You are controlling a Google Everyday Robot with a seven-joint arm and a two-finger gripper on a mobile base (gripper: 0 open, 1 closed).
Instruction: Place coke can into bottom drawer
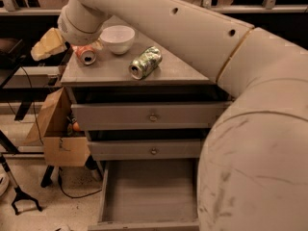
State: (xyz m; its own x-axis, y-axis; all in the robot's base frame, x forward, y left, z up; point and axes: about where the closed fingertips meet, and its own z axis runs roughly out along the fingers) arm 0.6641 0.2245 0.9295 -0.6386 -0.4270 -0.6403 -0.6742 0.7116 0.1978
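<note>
1. Camera view, hard to see: the end effector is at the back left corner of the worktop, right by the coke can. The thick round end of the arm covers most of it. It is spread, not pressed together or pinching the can.
2. A pale yellow shape sticks out to the left of the arm's end. I cannot tell what it is.
3. The coke can lies on its side on the worktop, with its silver top facing the camera. Its back end is hidden under the arm's end. It is well apart from the bottom drawer.
4. The big pale robot body fills the right side and hides the right ends of all the drawers.
5. Counting: there are two cans, the coke can and a green-and-silver can. The green-and-silver can lies on its side near the middle of the worktop. There is one white bowl, behind the two cans and between them.
6. There are three drawers. The top drawer and the middle drawer have one round knob each. The bottom drawer is pulled out wide.
7. Around: a cardboard box sits left of the drawers with a flap open. Black cables lie on the floor, and a black stand leg is at the bottom left.
8. The arm reaches over the back of the worktop, above the bowl.
</note>
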